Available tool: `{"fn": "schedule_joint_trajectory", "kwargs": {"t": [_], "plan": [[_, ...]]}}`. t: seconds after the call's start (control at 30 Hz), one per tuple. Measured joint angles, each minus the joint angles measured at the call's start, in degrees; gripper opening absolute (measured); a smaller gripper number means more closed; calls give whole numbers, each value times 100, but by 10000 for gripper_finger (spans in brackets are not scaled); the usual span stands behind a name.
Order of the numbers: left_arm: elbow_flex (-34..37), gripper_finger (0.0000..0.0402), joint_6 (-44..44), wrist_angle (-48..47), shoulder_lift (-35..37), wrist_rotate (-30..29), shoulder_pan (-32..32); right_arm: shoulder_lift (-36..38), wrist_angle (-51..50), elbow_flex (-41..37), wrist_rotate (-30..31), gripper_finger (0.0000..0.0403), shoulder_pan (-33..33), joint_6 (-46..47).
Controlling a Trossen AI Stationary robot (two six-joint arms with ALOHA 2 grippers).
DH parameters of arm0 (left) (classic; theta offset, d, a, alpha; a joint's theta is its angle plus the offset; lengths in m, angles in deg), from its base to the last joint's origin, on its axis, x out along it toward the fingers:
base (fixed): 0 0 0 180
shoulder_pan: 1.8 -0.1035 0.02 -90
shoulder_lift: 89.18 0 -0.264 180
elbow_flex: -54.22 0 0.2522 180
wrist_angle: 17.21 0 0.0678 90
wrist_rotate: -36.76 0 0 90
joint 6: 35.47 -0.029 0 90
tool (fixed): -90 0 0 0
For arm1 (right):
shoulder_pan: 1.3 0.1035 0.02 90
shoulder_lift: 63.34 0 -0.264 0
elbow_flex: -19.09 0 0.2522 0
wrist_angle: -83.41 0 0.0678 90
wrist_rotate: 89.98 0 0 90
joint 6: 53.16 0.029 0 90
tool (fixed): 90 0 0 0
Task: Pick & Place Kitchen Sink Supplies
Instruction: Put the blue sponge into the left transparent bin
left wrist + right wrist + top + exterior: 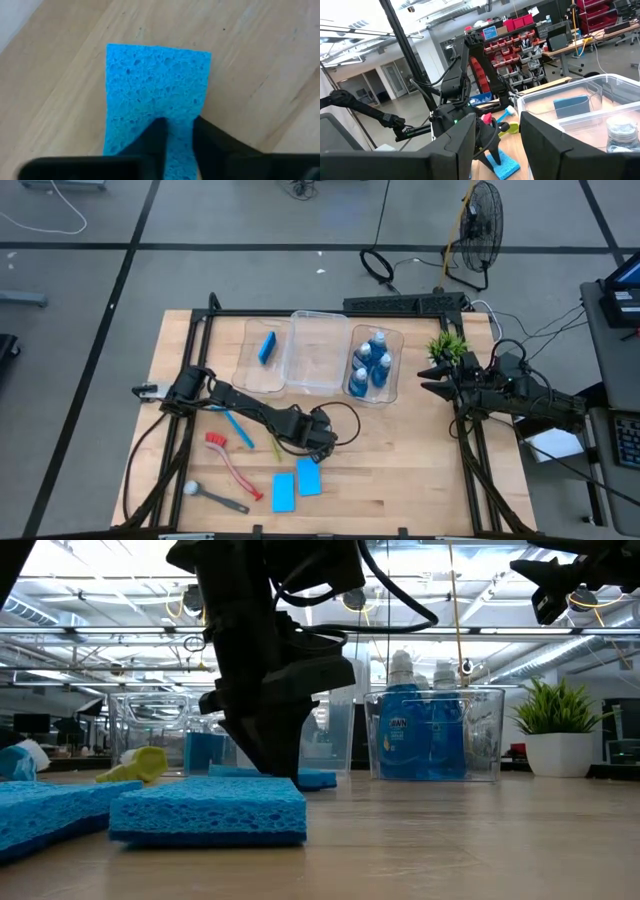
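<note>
Left gripper (318,448) reaching down at mid-table, fingers (156,137) standing on a blue sponge (155,95) — a narrow gap between them, the sponge lying flat beneath rather than lifted. Sitting on bare wood, that sponge, with open table on the sides the wrist view shows.

Lying just in front, toward the near edge: two more sponges (295,485), side by side and close together, one tilted slightly. Lying to their left: a red brush (232,463), a grey-black brush (215,497) nearest the table's front edge, a blue brush (238,429) partly under the left arm, and a yellow-green brush (274,447) close by the gripper.

Standing along the far side: three clear bins (318,352) in a row. Holding a fourth sponge (267,346), the left one; holding the blue bottles (370,367), packed together, the right one; showing nothing inside, the middle one.

Leaving wide open wood between the left gripper and the bins, and more to the right of the sponges.

Right gripper (432,378) hanging at the table's right edge beside a potted plant (447,345) — fingers partly open, gripping nothing.
</note>
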State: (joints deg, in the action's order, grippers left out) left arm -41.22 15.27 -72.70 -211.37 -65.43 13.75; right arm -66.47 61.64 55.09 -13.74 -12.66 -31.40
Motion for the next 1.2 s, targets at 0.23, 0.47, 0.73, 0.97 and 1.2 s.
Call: {"fn": "schedule_joint_trajectory", "kwargs": {"t": [0.23,0.47,0.73,0.97,1.2], "plan": [[15,18,88,298,0,213,-11,0,0,0,0,141,-2,2],[21,65,66,312,0,229,-4,0,1,0,-2,141,-1,22],[-40,16,109,286,-2,450,-11,0,2,0,-2,142,-1,23],[-263,6,-5,259,-31,558,-18,0,2,0,-2,142,-1,24],[-669,4,-321,-21,-71,573,-15,0,2,0,-2,142,-2,24]]}}
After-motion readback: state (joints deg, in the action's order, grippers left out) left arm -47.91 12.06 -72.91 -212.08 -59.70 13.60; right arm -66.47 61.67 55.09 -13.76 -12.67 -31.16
